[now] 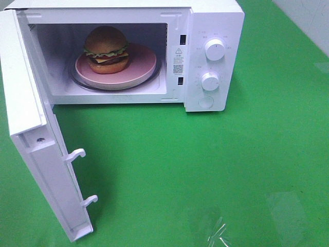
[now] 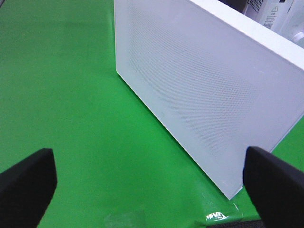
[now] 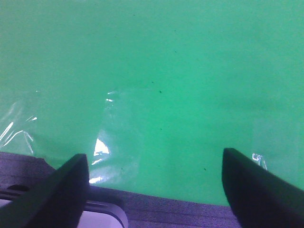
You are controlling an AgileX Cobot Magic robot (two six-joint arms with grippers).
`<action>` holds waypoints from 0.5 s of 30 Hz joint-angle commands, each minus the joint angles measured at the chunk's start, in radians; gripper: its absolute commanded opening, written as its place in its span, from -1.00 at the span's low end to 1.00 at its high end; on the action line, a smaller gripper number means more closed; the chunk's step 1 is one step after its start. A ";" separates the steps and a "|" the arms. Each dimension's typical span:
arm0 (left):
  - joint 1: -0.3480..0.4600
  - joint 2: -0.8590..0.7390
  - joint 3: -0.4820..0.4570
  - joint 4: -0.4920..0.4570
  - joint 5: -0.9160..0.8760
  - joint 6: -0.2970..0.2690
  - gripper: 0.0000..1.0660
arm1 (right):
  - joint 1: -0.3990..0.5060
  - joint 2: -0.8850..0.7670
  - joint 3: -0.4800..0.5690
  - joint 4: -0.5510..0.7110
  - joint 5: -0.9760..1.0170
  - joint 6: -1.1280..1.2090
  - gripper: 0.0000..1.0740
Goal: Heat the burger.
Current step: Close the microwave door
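Jaws on the left gripper (image 2: 149, 187) and right gripper (image 3: 156, 190) are spread wide, holding nothing. The microwave (image 1: 211, 25) door (image 1: 31, 118) stands open with the plate (image 1: 143, 69) and burger (image 1: 106, 49) inside, so I'd push flat on the door's outer face near its free edge. Plenty of bare green table (image 1: 216, 170) for the swing, just mind the latch hooks (image 1: 77, 153).

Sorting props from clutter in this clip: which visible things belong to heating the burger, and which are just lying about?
Belongs to the job: burger, pink plate under it, microwave, its open door, upper knob, lower knob.
Lying about: crinkled clear film on the green cloth.
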 commanded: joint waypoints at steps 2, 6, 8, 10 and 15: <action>-0.006 -0.005 0.002 0.000 0.000 -0.007 0.92 | -0.057 -0.130 0.007 0.002 0.070 0.009 0.40; -0.006 -0.005 0.002 0.000 0.000 -0.007 0.92 | -0.090 -0.266 0.009 0.002 0.067 -0.003 0.40; -0.006 -0.005 0.002 0.000 0.000 -0.007 0.92 | -0.098 -0.304 0.014 0.002 0.058 -0.009 0.40; -0.006 -0.005 0.002 0.000 0.000 -0.007 0.92 | -0.115 -0.437 0.053 0.003 0.024 -0.016 0.40; -0.006 -0.005 0.002 0.000 0.000 -0.007 0.92 | -0.149 -0.554 0.080 0.015 -0.001 -0.017 0.40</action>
